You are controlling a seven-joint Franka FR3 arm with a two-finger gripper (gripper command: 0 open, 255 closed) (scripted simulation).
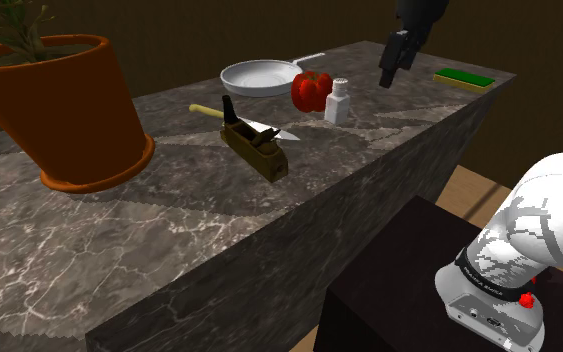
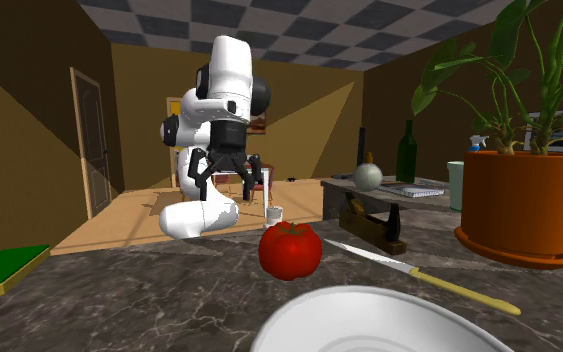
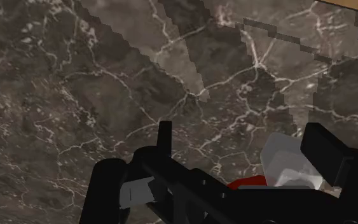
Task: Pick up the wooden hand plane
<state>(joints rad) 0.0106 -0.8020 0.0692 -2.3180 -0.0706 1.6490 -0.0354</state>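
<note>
Close to the stand-side edge of a dark marble counter (image 1: 169,230) lies the brown hand plane (image 1: 256,150). Its long axis slants back from that edge, its dark upright handle at the far end, just beside a yellow-handled knife (image 1: 254,125). A terracotta plant pot (image 1: 69,110) stands at the shoulder view's left. Beyond sit a red bell pepper (image 1: 311,90), a white shaker (image 1: 338,102) and a white pan (image 1: 259,76). The gripper (image 2: 225,188) hangs high near the shaker, fingers spread and holding nothing. A green sponge (image 1: 464,78) lies by the far corner.
</note>
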